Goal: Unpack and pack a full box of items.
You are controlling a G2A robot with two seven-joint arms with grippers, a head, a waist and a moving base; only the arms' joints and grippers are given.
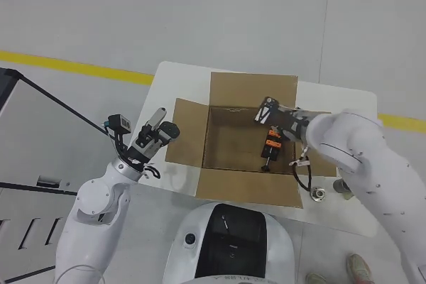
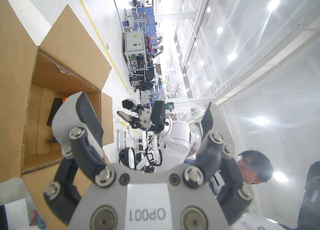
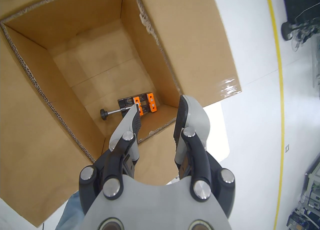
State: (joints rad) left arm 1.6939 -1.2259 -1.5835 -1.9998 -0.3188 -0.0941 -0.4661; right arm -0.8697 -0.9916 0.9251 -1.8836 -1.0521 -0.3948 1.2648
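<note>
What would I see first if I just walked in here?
A big open cardboard box on the white table, with one small orange-and-black vise on its bottom. The right gripper hangs over the box, fingers open; the left gripper is beside the box, also open.

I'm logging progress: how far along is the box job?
Done: the box stands open, and small metal parts lie on the table beside it. In hand: nothing; left gripper and right gripper are both open. Left: an orange-black vise on the box floor.

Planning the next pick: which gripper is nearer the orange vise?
Right. The right gripper hangs over the box near the vise; the left gripper sits outside, beyond a flap.
</note>
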